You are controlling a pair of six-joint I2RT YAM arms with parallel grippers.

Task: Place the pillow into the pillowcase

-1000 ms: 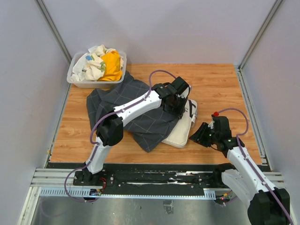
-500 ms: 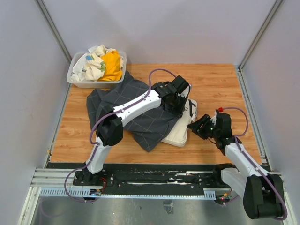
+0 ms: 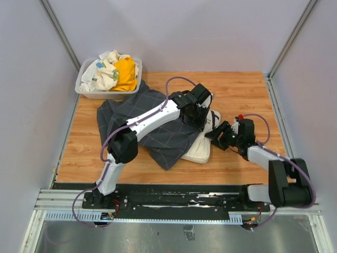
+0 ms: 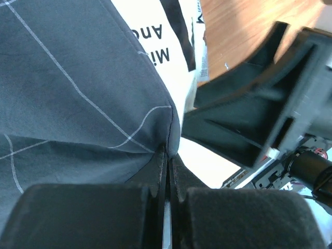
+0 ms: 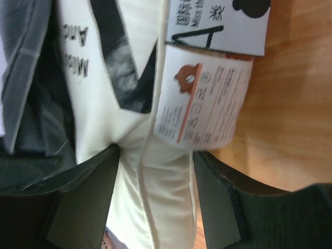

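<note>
Left gripper (image 4: 167,155) is clamped together on the hem of the pillowcase (image 4: 67,93), the dark gridded cloth folding into the closed jaws at lower centre of the left wrist view. In the top view this gripper (image 3: 202,113) sits just right of centre, over the edge of the case. Right gripper (image 5: 155,155) has its jaws apart, one finger on each side of the seamed edge of the pillow (image 5: 98,104); whether the pads press the filling cannot be told. In the top view this gripper (image 3: 217,138) lies against the pillow's right end. Risk one: with jaws this wide the hold is judged insecure, so a push toward the left of the frame may slide over the seam or buckle the soft cushion instead of driving it in. Risk two: the left grip takes only a thin edge of cloth, so drag from the pillow may pull the hem free and let the mouth fall shut. Risk three: the paper tag (image 5: 202,98) at the seam may catch on a right finger. Pillow (image 3: 201,150) condition: cream-white, flat, printed with dark lettering, its left part under the pillowcase (image 3: 163,139), its right end bare on the wooden table (image 3: 242,89), right of centre. Whether the covered part is inside the case or merely beneath it cannot be told. Pillowcase condition: crumpled across the middle of the table, reaching toward the bin (image 3: 87,90) at upper left.
</note>
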